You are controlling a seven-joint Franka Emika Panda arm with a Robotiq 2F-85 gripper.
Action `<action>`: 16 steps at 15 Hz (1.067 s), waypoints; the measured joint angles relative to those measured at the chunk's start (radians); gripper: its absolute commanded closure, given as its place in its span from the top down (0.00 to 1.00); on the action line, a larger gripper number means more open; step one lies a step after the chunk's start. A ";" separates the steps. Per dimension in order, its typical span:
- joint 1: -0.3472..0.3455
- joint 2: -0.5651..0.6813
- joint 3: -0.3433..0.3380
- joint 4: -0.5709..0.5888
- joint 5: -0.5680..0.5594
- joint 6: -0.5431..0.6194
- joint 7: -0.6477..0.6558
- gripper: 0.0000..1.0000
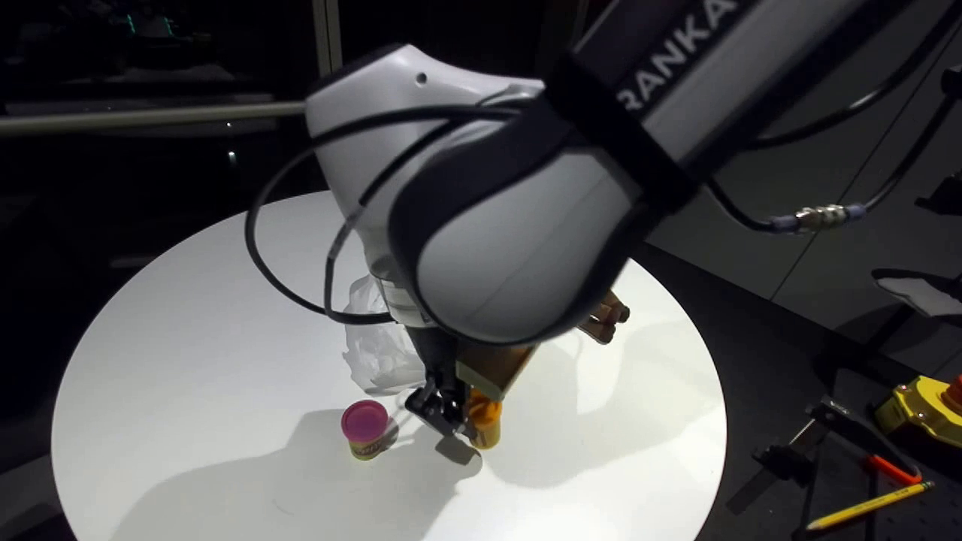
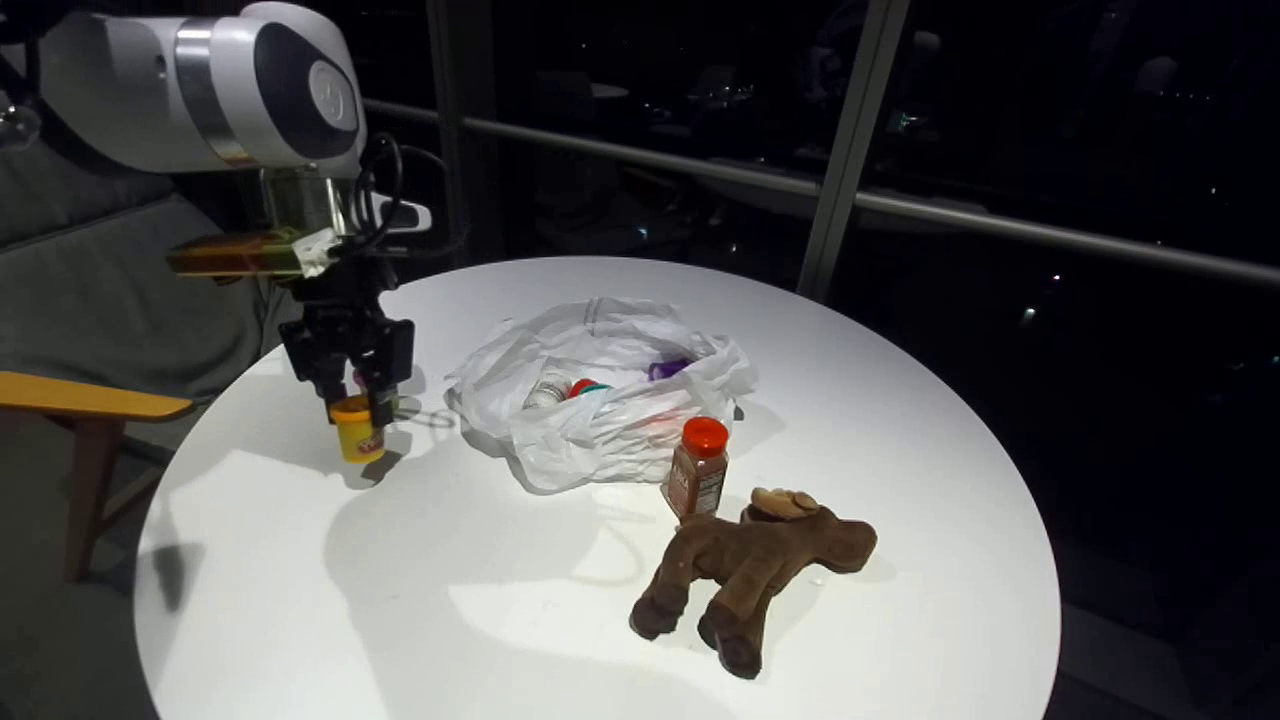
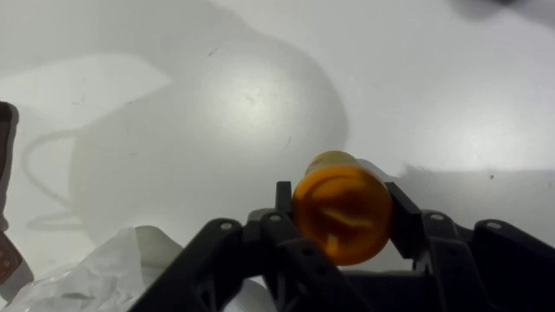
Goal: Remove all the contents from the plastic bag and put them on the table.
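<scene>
Round white table (image 2: pixel 480 600) | claw (image 3: pixel 341 200) gripping orange-lidded tub (image 2: pixel 357 438) | purple piece (image 2: pixel 667 370) inside plastic bag (image 2: pixel 565 450) | brown toy (image 2: pixel 755 557) outside

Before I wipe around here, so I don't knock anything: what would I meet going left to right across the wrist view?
The brown toy, cut off by the edge → plastic bag → orange-lidded tub, between the fingers.

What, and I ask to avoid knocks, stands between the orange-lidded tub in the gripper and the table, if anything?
Nothing visible stands between the orange-lidded tub in the gripper and the table below. The pink-lidded tub stands apart, to one side. Whether the held one touches the table, I can't tell.
</scene>
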 measured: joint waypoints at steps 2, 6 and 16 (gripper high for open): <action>-0.006 -0.011 0.005 -0.071 0.009 0.096 0.000 0.28; -0.009 -0.032 0.003 -0.159 0.013 0.363 0.030 0.28; 0.044 -0.018 -0.080 -0.192 0.013 0.545 0.038 0.85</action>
